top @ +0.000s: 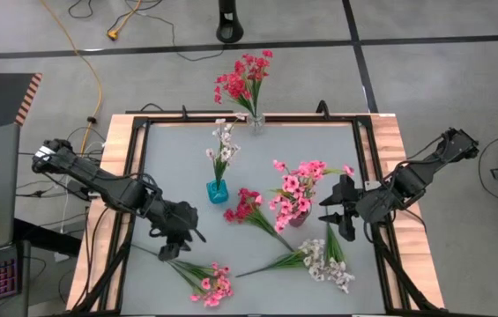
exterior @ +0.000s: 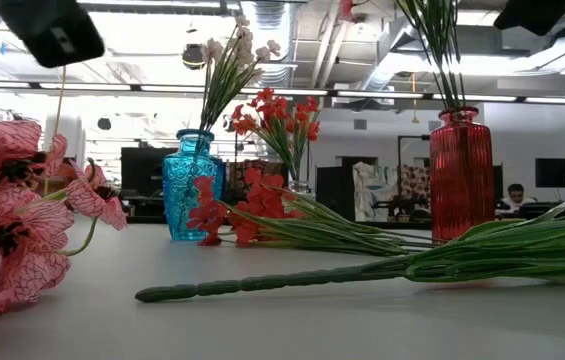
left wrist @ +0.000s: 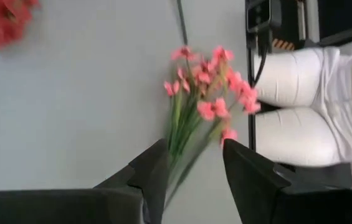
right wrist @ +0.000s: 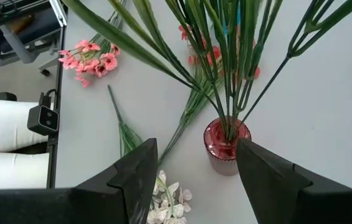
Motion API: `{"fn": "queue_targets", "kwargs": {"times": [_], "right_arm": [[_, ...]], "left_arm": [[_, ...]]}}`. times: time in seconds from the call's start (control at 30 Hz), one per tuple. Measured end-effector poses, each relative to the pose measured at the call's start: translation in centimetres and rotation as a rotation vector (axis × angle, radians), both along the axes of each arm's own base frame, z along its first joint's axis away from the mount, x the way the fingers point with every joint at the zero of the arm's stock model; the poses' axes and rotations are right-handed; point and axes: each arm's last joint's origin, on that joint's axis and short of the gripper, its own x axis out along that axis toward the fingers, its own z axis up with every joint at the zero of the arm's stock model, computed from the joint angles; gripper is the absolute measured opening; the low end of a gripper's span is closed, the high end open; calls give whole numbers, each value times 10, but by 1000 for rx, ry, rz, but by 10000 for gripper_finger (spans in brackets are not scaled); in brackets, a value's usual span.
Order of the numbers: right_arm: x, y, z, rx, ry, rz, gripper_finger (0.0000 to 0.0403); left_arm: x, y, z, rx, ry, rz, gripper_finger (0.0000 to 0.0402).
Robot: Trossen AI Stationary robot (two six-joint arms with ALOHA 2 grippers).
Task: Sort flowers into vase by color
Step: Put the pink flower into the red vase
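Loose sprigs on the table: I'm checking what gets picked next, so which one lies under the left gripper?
The pink sprig near the front-left: the open left gripper hovers over its stem. The red and white ones lie farther right.

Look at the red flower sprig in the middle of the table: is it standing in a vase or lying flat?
Lying flat. The red sprig rests on the table between the blue vase and red vase, its stem in neither.

Grey table (top: 178,167) carries three vases and loose flowers (top: 209,282).

Glossy glass red vase (exterior: 460,172), matt grey table (top: 178,167), wooden edges.
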Motion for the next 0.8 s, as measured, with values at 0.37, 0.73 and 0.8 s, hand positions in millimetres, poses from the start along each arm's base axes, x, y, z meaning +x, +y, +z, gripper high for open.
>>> {"fn": "queue_targets", "kwargs": {"times": [0.37,0.73,0.8], "right_arm": [[0,0,0,-2,0,1,244],[1,0,0,-2,-2,1,244],[1,0,0,-1,-2,1,244]], "left_arm": [[-9,-20,-4,37,15,-83,235],[-3,-59,-48,254,85,-307,240],[-1,-64,-57,275,115,-322,240]]}}
